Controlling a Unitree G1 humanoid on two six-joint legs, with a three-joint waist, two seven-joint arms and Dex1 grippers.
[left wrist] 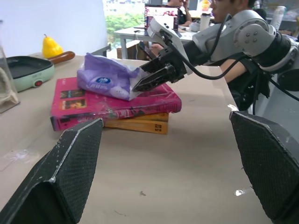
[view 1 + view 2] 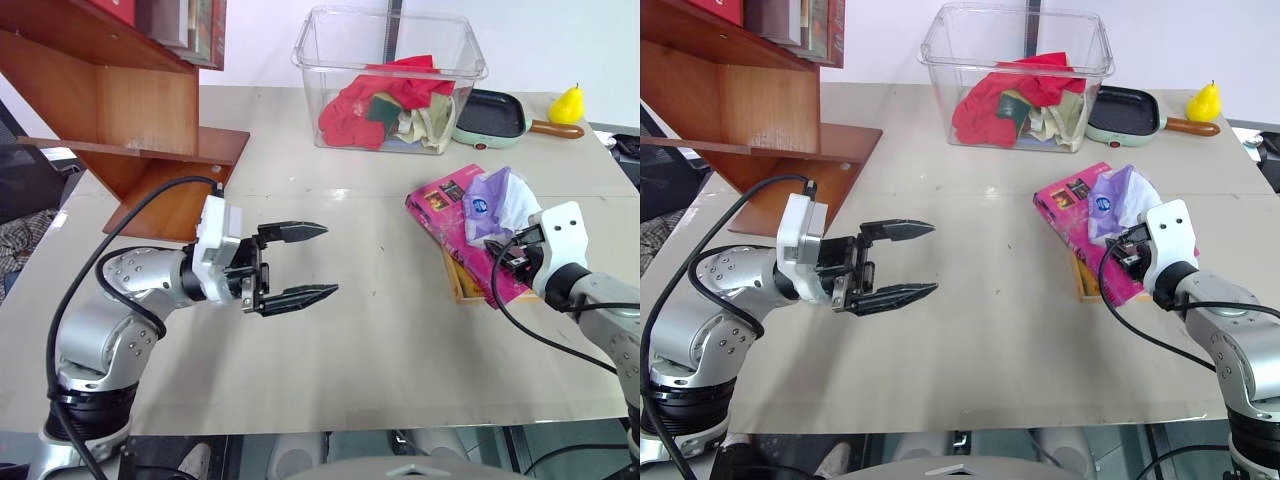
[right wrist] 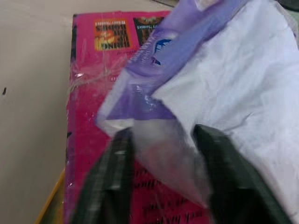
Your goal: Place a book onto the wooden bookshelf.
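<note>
Risk: my right fingers (image 3: pixel 163 154) pinch the purple tissue pack (image 2: pixel 497 203), not the pink book (image 1: pixel 112 105) beneath. Lifting would leave the book on the desk (image 2: pixel 380 340); left fingers (image 2: pixel 305 262) wide open, idle.

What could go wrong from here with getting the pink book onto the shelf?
The right gripper is pinching the purple tissue pack lying on the book, not the book; lifting may drag or shift the book. The book rests on a yellow book, which could slide too.
</note>
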